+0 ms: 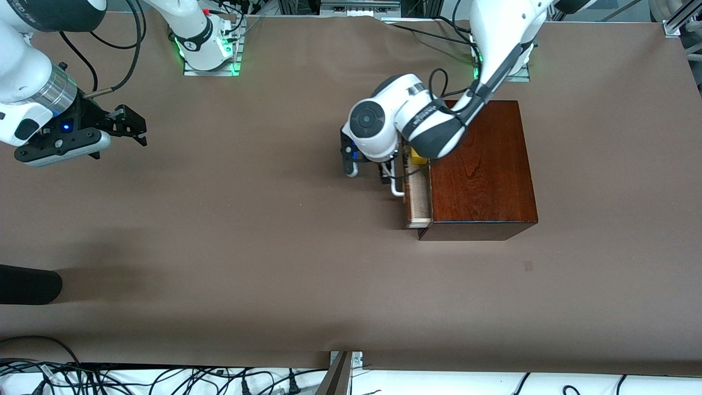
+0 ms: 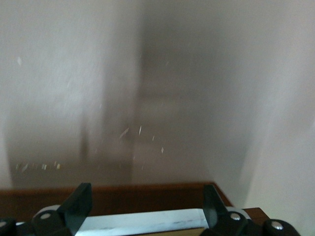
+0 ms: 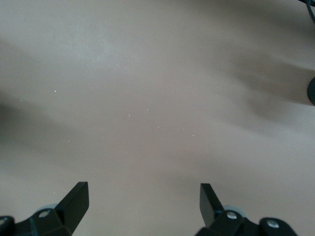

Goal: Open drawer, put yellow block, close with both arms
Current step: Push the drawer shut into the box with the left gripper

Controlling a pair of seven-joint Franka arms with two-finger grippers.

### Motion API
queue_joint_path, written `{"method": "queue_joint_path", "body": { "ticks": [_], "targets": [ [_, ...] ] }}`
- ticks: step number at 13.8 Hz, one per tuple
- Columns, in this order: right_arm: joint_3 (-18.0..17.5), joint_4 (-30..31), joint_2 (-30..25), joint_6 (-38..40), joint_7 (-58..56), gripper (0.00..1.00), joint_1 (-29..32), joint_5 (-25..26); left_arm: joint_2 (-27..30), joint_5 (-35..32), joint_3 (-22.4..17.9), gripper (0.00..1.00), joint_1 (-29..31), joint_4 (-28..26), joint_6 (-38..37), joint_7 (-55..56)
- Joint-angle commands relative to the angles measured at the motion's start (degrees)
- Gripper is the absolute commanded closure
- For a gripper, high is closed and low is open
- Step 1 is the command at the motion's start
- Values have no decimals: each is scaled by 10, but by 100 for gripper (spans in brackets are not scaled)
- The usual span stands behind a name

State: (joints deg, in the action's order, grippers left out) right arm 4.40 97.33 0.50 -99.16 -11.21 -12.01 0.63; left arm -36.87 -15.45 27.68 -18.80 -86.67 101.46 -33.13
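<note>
The yellow block [image 1: 418, 159] lies in the part-open drawer [image 1: 418, 204], so closing remains. The left gripper [image 2: 142, 216], spread, straddles its handle [image 1: 396, 186]; the right gripper [image 1: 127, 127] waits spread, well apart.

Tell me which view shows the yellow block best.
The front view: the yellow block sits in the partly open drawer, half hidden under the left arm. The left wrist view shows only the drawer's white handle between the left pincer's open fingers, no block. The right wrist view shows mostly bare table.
</note>
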Motion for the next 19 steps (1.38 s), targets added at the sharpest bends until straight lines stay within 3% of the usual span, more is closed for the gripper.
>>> {"method": "queue_joint_path", "body": {
  "ticks": [1, 8, 12, 16, 19],
  "targets": [
    [-5, -14, 1, 15, 10, 0, 1, 6, 19, -23, -1, 0, 25, -15, -21, -8],
    [-4, -14, 1, 17, 10, 0, 2, 6, 22, -22, 5, 0, 43, -11, -43, -7],
    [-4, -14, 1, 17, 11, 0, 3, 5, 94, -9, 11, 0, 44, 0, -42, 34],
    [-3, -13, 1, 16, 12, 0, 4, 3, 163, -11, 7, 0, 98, 37, -106, 123],
    [-3, -13, 2, 16, 12, 0, 4, 2, 180, -11, 8, 0, 181, 94, -148, 148]
  ]
}}
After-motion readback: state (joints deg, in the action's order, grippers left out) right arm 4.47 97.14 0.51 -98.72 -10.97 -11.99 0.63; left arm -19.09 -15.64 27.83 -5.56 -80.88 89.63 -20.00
